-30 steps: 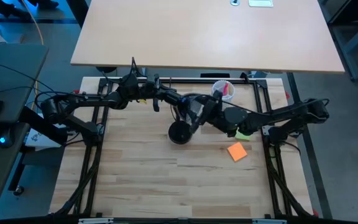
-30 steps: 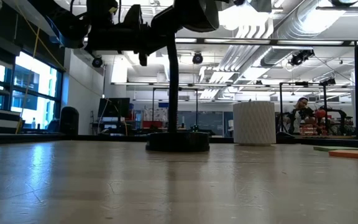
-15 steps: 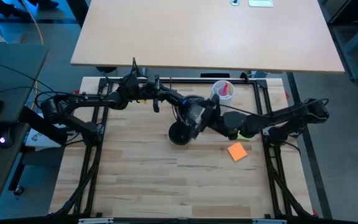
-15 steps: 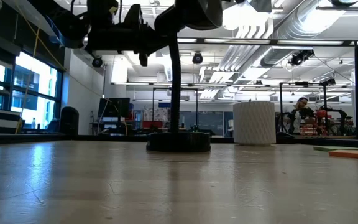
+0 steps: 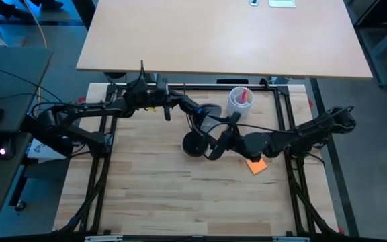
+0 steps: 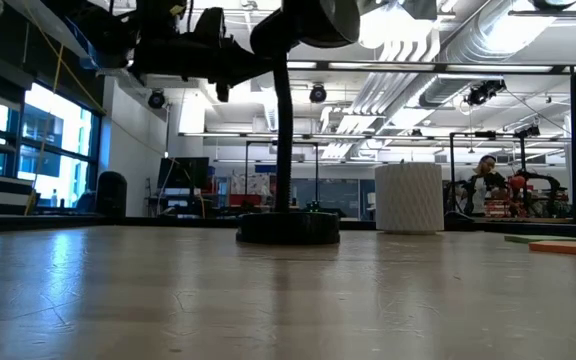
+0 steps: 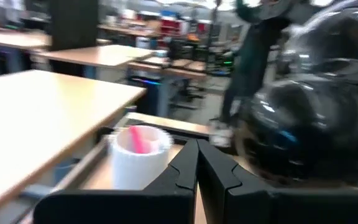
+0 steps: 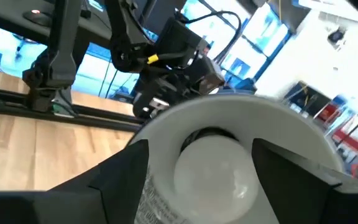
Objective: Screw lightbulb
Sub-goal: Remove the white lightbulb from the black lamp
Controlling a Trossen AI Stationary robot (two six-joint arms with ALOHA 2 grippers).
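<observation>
A black desk lamp stands by its round base [image 5: 193, 143] mid-table, and its head [image 5: 207, 114] is raised on the neck [image 6: 283, 140]. In the right wrist view the white lightbulb [image 8: 211, 171] sits inside the lamp shade's white hollow [image 8: 291, 124]. My right gripper [image 8: 201, 149] is open in front of it, with one finger on each side of the bulb, and I see no touch. It is just near-side of the lamp head [image 5: 212, 138]. My left gripper [image 7: 196, 163] is shut and level, close beside the glossy lamp head [image 7: 316, 112]. My left gripper's shut fingers [image 7: 185, 171] lie level right beside the lamp head, coming from the table's left. I cannot tell whether they touch it.
A white ribbed cup [image 5: 239, 99] holding a red item stands at the far right of the board, behind the lamp. An orange note [image 5: 255, 165] lies on the wood under my right arm. The near half of the table [image 5: 180, 202] is bare wood.
My right gripper has drawn back from the lamp head toward the table's near edge and has rolled at the wrist. The lamp and my left gripper have stayed about where they were.
</observation>
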